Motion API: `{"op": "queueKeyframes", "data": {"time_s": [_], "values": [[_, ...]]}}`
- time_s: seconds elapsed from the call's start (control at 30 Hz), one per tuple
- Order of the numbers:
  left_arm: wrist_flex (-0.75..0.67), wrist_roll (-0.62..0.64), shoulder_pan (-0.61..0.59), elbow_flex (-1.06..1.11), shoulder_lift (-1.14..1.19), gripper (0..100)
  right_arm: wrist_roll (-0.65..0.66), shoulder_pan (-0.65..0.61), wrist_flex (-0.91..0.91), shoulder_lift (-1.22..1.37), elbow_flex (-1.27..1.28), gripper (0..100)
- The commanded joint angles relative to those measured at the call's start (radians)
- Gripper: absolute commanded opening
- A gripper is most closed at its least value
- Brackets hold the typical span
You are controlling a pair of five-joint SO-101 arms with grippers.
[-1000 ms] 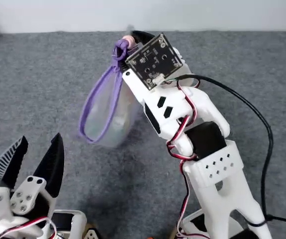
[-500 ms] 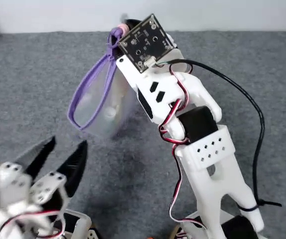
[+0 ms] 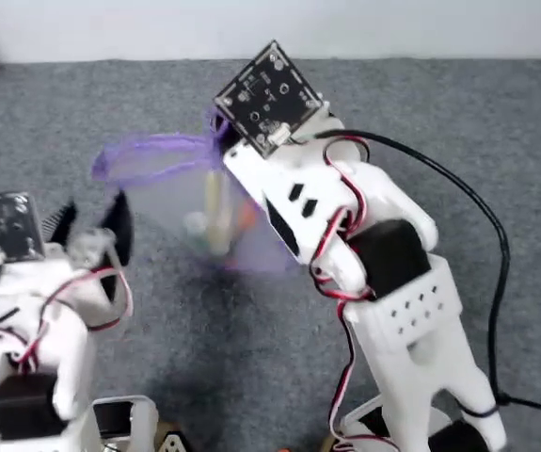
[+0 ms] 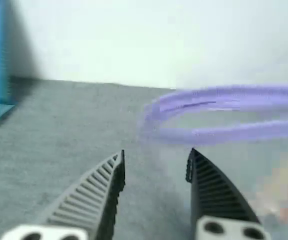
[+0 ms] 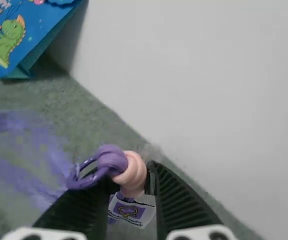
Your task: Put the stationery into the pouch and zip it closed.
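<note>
Right pincer [image 5: 126,185] clamped on the pouch [image 3: 176,188] end, left pincer [image 4: 156,152] apart near its rim

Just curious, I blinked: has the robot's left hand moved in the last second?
Yes. In the high view the left hand has moved up from the bottom edge toward the white wall, now beside the purple rim of the pouch.

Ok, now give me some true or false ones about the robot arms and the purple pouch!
1. The jaws of the right arm grip the pouch by its zip pull. True.
2. The jaws of the left arm are shut. False: they stand open.
3. The pouch is empty. False: things show inside through its clear side.
4. A blue dinosaur box sits by the wall. True.
</note>
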Motion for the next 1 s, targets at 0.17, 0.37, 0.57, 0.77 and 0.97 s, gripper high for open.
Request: {"op": "queueKeyframes", "data": {"time_s": [0.17, 0.37, 0.57, 0.77, 0.97], "values": [[0.074, -0.015, -0.034, -0.137, -0.012, 19, -0.077, -0.012, 0.097, -0.047, -0.058, 0.7], [0.278, -0.018, 0.199, -0.34, -0.011, 19, -0.077, -0.082, 0.097, 0.01, -0.052, 0.7], [0.364, -0.02, 0.285, -0.378, -0.012, 19, -0.075, -0.104, 0.097, 0.036, -0.052, 0.7], [0.436, -0.018, 0.295, -0.532, -0.005, 19, -0.071, -0.102, 0.097, 0.039, -0.052, 0.7], [0.535, -0.018, 0.342, -0.553, -0.011, 19, -0.075, -0.101, 0.09, 0.038, -0.055, 0.7]]}}
